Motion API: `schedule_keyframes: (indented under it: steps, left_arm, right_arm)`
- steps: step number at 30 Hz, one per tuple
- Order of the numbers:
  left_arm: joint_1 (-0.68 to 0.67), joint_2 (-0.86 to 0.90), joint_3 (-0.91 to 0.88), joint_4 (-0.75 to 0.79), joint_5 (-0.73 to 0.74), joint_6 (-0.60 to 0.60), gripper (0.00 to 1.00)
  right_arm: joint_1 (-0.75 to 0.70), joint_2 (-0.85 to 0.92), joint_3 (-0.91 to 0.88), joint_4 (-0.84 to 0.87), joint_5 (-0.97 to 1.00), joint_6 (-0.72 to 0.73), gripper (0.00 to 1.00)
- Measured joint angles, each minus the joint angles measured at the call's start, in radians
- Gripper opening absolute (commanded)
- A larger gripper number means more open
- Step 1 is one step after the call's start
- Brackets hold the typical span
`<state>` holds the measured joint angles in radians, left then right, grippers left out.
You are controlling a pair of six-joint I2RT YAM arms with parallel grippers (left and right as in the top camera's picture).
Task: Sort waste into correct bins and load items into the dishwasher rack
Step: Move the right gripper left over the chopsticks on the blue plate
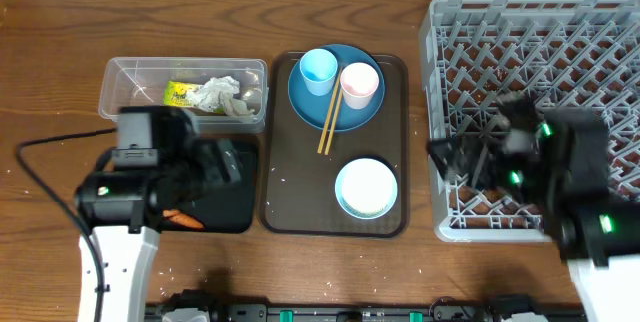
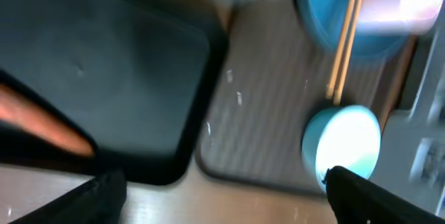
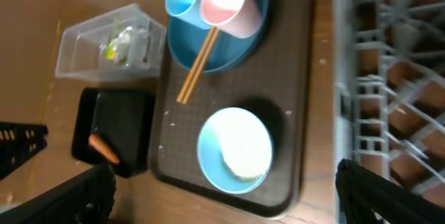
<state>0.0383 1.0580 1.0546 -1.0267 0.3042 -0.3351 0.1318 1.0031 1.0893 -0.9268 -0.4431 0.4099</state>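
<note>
Overhead, the left hand (image 1: 215, 167) hangs over the shallow black tray (image 1: 238, 217), and the orange carrot piece (image 1: 181, 219) lies in that tray just toward the robot from it; the crumpled white tissue (image 1: 222, 95) and the yellow-green wrapper (image 1: 180, 92) sit in the clear tub (image 1: 118, 74) beyond. On the brown serving tray (image 1: 392, 77) stand the blue plate (image 1: 303, 102) with the light blue cup (image 1: 319, 70), the pink cup (image 1: 360, 84) and the chopsticks (image 1: 330, 122), and nearer the robot the white bowl (image 1: 366, 187). The right hand (image 1: 462, 162) hovers at the left edge of the grey rack (image 1: 470, 22), apart from the bowl. From the left wrist, blurred, the left hand (image 2: 224, 174) has its fingers spread wide with nothing between them; the carrot piece (image 2: 42, 120) lies in the black tray (image 2: 118, 50) off to the left, untouched. From the right wrist, the right hand (image 3: 224, 170) also gapes wide and empty to one side of the white bowl (image 3: 236, 147), with the rack (image 3: 389, 78) to its right and the plate (image 3: 233, 53) farther off
</note>
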Motion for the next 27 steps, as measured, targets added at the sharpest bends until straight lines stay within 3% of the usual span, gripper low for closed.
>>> schedule_keyframes:
  steps: [5, 10, 12, 17, 18, 19, 21, 25, 27]
  left_arm:
    - [0.066, -0.003, 0.000, 0.021, -0.013, -0.001, 0.96]
    - [0.073, -0.004, 0.000, 0.021, -0.019, -0.001, 0.96]
    - [0.073, -0.004, 0.000, 0.020, -0.019, -0.001, 0.96]
    - [0.073, -0.005, 0.000, 0.021, -0.019, -0.001, 0.96]
    - [0.073, -0.005, 0.000, 0.021, -0.020, -0.001, 0.96]
    - [0.073, -0.005, 0.000, 0.021, -0.019, -0.001, 0.96]
    - [0.073, -0.005, 0.000, 0.021, -0.019, -0.001, 0.96]
    - [0.073, -0.005, 0.000, 0.021, -0.019, -0.001, 0.96]
    - [0.073, -0.005, 0.000, 0.021, -0.019, -0.001, 0.96]
  right_arm:
    - [0.067, 0.163, 0.026, 0.130, -0.038, 0.037, 0.99]
    - [0.184, 0.266, 0.026, 0.270, -0.040, 0.083, 0.91]
    - [0.243, 0.306, 0.026, 0.315, -0.025, 0.102, 0.99]
    - [0.340, 0.381, 0.027, 0.436, 0.003, 0.133, 0.99]
    - [0.349, 0.393, 0.027, 0.461, 0.007, 0.140, 0.95]
    - [0.358, 0.404, 0.027, 0.488, 0.010, 0.146, 0.76]
    - [0.365, 0.428, 0.027, 0.550, 0.013, 0.164, 0.52]
    - [0.366, 0.476, 0.028, 0.598, 0.021, 0.192, 0.41]
    - [0.367, 0.503, 0.028, 0.580, 0.031, 0.209, 0.30]
